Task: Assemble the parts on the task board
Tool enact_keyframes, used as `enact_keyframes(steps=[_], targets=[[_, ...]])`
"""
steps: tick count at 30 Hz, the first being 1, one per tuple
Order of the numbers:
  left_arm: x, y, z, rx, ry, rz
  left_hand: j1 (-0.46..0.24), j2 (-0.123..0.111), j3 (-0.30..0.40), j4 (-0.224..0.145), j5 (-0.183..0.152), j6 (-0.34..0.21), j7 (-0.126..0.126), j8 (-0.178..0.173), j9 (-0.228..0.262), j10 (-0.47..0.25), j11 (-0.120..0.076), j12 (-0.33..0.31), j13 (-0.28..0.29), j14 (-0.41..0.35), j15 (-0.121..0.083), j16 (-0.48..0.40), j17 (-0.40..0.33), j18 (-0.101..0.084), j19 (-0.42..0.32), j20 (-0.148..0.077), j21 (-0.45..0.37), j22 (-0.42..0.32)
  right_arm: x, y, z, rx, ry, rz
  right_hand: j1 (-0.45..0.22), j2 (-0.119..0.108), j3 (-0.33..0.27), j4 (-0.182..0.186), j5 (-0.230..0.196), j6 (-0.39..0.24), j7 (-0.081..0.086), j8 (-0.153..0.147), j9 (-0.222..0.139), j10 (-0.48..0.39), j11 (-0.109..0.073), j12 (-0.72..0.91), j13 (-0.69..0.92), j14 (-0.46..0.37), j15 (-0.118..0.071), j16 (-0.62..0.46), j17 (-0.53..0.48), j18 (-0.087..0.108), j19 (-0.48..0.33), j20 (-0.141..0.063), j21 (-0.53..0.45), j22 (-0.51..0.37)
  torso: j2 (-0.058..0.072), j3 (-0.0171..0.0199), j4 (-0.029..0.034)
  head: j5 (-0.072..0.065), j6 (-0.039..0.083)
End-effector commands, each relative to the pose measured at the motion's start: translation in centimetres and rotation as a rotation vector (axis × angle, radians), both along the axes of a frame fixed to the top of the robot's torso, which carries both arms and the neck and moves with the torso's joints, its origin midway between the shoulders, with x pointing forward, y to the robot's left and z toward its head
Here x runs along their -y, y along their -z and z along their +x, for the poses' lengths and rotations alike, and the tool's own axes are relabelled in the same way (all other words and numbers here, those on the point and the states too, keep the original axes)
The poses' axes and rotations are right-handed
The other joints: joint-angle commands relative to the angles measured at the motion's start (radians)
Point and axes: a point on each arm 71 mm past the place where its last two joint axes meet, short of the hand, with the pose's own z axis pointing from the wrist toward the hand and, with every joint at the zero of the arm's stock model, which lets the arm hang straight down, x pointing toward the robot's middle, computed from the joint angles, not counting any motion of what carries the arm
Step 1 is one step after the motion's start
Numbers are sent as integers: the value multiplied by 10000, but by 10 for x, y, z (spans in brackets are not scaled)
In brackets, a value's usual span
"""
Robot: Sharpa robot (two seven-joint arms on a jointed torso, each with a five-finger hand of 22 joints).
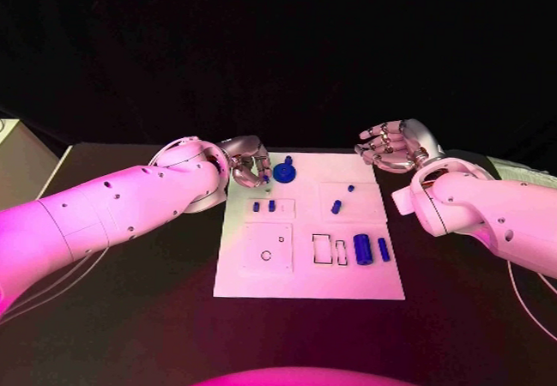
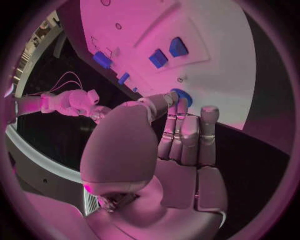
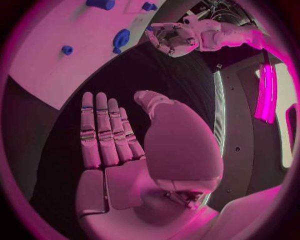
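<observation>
Left silver hand (image 1: 245,160) is hovering at the flat white task board (image 1: 306,280)'s far-left corner, fingers curled, pinching a small blue part, beside a round blue disc part (image 1: 285,171). Board's printed outlines are showing. Right silver hand (image 1: 392,145) is hanging loose, empty.

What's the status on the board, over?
Left hand curled beside round blue part, gripping a small blue part. Right hand open, off task board. Nothing blocking.

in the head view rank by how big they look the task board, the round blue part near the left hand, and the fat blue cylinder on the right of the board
1. task board
2. fat blue cylinder and round blue part: too alike in apparent size to rank; the round part also lies farther from the camera.
</observation>
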Motion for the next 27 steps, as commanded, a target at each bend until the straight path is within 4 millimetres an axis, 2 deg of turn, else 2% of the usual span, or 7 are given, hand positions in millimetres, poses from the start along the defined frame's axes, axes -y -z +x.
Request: enact_keyframes(steps=[1, 27], targets=[[3, 4, 0, -63, 184, 282, -77, -17, -20, -48, 63, 92, -4, -57, 21, 66, -4, -48, -6, -20, 21, 11, 0, -173, -9, 28, -7, 3, -2, 0, 0, 68, -210, -29, -16, 24, 25, -21, 44, -59, 301, 27, -13, -8, 25, 25, -14, 50, 36, -36, -9, 137, -42, 26, 17, -9, -5, 1, 3, 1, -17], [10, 19, -4, -428, 379, 533, -67, -1, -16, -69, 61, 101, -7, -76, 27, 79, -6, -73, -12, -23, 20, 11, 1, -180, 15, 29, 14, 33, -3, -1, 0, 79, -215, -26, -16, 24, 25, -21, 44, -59, 301, 27, -13, -8, 25, 25, -14, 50, 36, -36, -9, 137, -42, 26, 17, -9, -10, -5, 9, -37, -55]])
